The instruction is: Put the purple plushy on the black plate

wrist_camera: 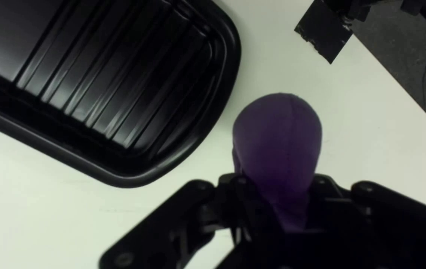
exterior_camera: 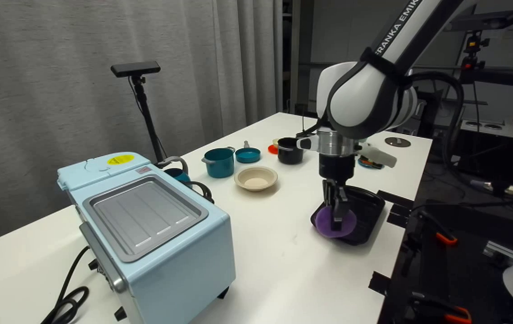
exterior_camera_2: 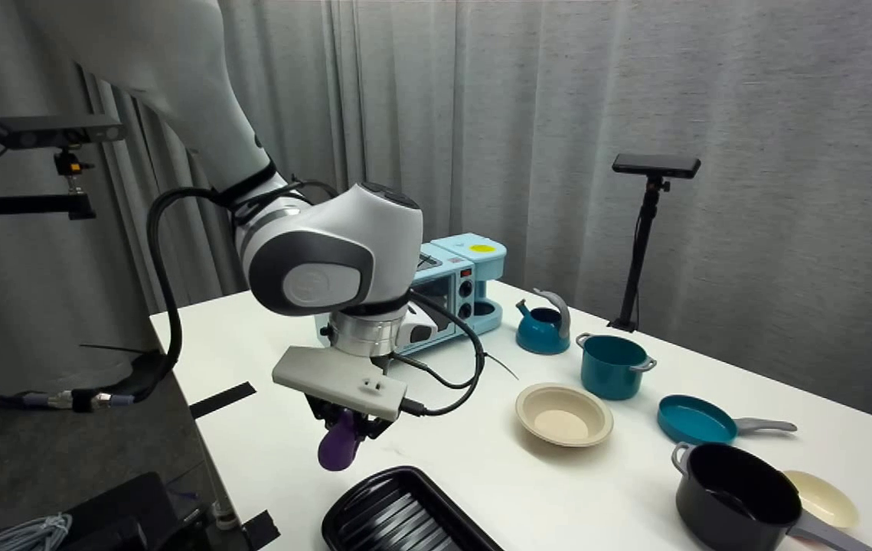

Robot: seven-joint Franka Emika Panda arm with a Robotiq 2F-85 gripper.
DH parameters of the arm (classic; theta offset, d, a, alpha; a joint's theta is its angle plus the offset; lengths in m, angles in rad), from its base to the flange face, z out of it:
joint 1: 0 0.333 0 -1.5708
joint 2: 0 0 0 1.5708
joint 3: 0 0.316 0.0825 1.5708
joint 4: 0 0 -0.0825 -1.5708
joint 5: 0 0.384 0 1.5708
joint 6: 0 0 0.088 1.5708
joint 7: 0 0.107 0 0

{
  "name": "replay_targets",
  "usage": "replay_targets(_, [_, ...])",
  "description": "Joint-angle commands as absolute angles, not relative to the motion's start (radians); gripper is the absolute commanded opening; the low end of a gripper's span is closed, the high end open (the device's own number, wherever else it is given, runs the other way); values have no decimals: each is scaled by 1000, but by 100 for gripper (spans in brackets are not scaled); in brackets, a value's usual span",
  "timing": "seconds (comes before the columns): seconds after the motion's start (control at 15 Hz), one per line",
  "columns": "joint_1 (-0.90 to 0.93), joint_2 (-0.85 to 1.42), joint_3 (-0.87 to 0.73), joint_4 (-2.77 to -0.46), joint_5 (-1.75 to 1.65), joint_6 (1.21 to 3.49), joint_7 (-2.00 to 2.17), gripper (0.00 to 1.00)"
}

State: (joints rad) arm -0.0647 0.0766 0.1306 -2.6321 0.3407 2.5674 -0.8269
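Note:
My gripper (wrist_camera: 278, 186) is shut on the purple plushy (wrist_camera: 278, 138), a soft, rounded dark-purple lump that bulges out beyond the fingertips. The plushy also shows in both exterior views (exterior_camera: 323, 223) (exterior_camera_2: 338, 448), held above the table. The black plate (wrist_camera: 123, 67), squarish with a raised rim and ribbed inside, lies at the upper left in the wrist view, cut off by the frame edge. There the plushy appears beside the plate's rounded end, over white table. In an exterior view the plate (exterior_camera: 371, 216) appears behind the plushy; in an exterior view the plate (exterior_camera_2: 397, 520) is partly cut off.
A light-blue toaster oven (exterior_camera: 184, 270) stands on the white table. A beige bowl (exterior_camera_2: 564, 417), a teal pot (exterior_camera_2: 612, 371), a teal pan (exterior_camera_2: 696, 419), a blue kettle (exterior_camera_2: 543, 333) and a black pot (exterior_camera_2: 738, 497) stand farther along. Black tape (wrist_camera: 325, 31) marks the table edge.

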Motion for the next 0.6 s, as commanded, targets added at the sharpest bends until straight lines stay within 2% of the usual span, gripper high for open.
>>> replay_targets(0.0, [-65, 105, 86, -2639, 337, 2635, -867, 6])
replay_targets(0.53, [-126, 237, 18, -2629, 228, 2855, -823, 6])
